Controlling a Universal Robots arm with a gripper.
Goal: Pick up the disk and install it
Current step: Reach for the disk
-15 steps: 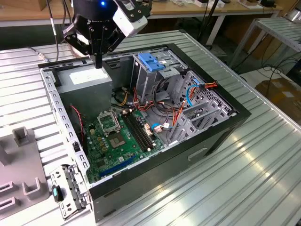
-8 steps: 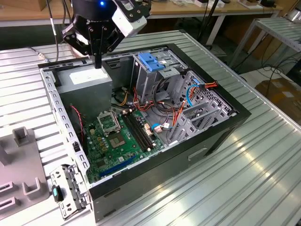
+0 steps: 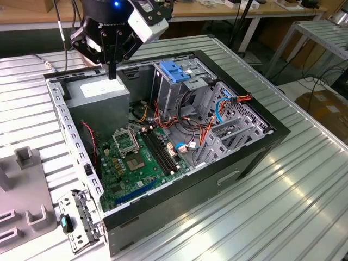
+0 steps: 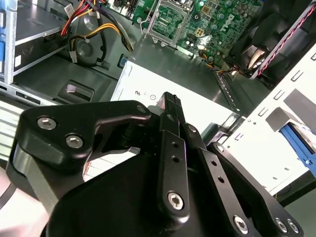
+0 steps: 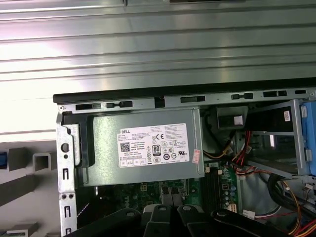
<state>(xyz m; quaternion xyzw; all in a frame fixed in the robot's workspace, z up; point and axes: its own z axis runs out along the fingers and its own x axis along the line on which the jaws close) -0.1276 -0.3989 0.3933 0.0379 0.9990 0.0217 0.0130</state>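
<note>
Exterior view: the gripper point(image 3: 111, 76) hangs just above the grey power supply point(image 3: 100, 93) inside the open computer case point(image 3: 239, 155), its fingers pressed together on nothing. A blue-topped drive cage point(image 3: 176, 73) stands beside the power supply. In the second wrist view the clenched fingertips point(image 4: 170, 101) sit over the power supply's white sticker point(image 4: 207, 106). In the first wrist view the power supply lies against the case wall. I cannot tell where the disk lies.
</note>
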